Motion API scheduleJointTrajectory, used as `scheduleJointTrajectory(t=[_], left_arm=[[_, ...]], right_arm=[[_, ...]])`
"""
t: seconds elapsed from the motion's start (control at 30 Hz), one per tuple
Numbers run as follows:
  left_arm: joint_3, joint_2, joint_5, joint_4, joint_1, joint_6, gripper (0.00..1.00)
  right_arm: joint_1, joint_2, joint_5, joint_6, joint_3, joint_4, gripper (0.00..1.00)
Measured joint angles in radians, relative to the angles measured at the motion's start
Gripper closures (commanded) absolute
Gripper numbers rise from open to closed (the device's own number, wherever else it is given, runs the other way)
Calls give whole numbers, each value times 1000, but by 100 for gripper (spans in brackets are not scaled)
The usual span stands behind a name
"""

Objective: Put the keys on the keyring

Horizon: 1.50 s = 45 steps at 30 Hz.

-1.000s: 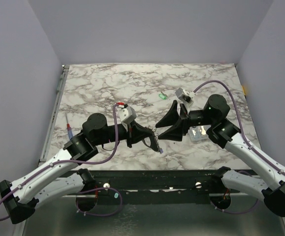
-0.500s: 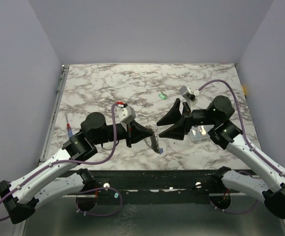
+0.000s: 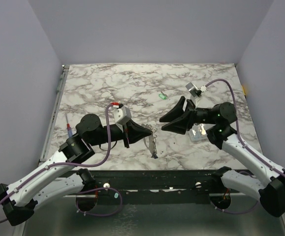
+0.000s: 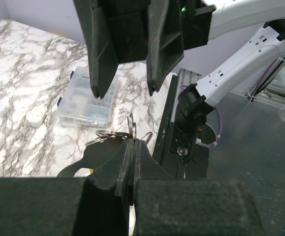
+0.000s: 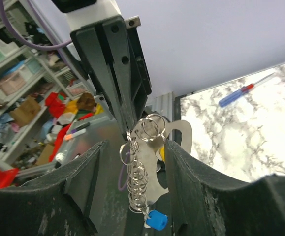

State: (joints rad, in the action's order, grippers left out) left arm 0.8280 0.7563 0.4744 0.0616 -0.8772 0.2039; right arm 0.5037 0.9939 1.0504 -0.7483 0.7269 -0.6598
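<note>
The thin silvery keyring (image 5: 149,129), with its chain (image 5: 136,182) of fine wire loops and a blue-headed key (image 5: 157,220), is pinched by the fully closed left fingers (image 4: 132,147) above the marbled worktop (image 3: 108,83). The black wedge-shaped right fingers (image 5: 135,172) are spread apart just to the right of the chain, with nothing gripped.

The table's (image 3: 98,83) upper left is lying open. At centre the left gripper (image 3: 150,132) and right gripper (image 3: 162,124) are crowding together, keyring (image 3: 154,145) dangling between; a clear box (image 3: 199,133) is lying on the right.
</note>
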Motion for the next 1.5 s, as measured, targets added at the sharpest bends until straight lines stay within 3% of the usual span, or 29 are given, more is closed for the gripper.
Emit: scheduleJointTrajectory(t=[0.2,0.53,0.7,0.93,1.0,1.13,1.5], left_arm=[[-6,0,0,-58,0,23,100],[-29,25,0,-172,0,58,100],[-34,31,0,-207,0,73,100],[-42,32,0,-243,0,89,100],[-46,32,0,-249,0,92,100],[-52,33,0,-262,0,97,100],[-58,32,0,-277,0,104,96]], right_arm=[[1,97,49,-178,-34,-230,50],[19,135,60,-321,-42,-461,57],[21,159,60,-354,-42,-515,60],[27,182,59,-381,-42,-561,72],[29,187,59,-387,-42,-573,78],[32,195,59,-397,-42,-590,99],[32,200,58,-402,-42,-625,99]])
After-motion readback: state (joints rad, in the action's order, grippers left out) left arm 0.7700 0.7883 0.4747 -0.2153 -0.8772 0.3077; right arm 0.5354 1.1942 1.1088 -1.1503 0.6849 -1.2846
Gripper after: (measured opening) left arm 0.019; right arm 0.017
